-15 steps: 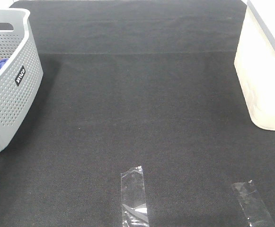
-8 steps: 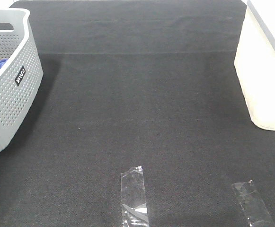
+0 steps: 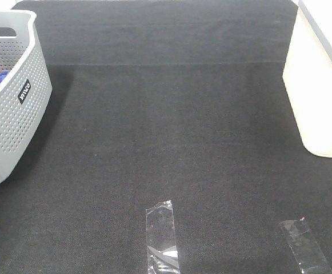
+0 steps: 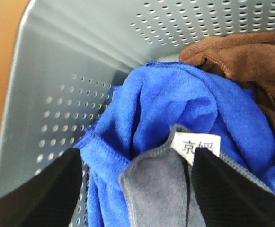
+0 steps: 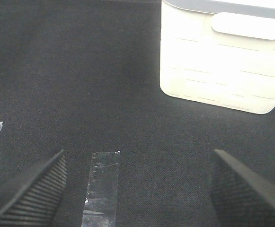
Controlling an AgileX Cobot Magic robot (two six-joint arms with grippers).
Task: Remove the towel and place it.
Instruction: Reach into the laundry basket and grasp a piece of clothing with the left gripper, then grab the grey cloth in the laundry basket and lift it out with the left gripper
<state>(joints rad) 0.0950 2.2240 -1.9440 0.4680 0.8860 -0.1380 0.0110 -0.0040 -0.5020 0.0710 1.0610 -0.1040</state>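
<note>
Overhead, I see flat, moderate light. The white bin (image 3: 323, 85) at 3 o'clock blows out. The grey basket (image 3: 8, 108) at 9 seems to shade the black mat (image 3: 171, 131) beside it. A tape strip (image 3: 162, 234) at 6 glints. Left wrist: the towel (image 4: 156, 189) reads sharp, evenly lit.

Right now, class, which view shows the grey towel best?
The left wrist view: the towel fills the foreground, hem and label visible, against the blue cloth in the grey basket. The exterior high view hides it behind the basket wall; the right wrist view misses it.
</note>
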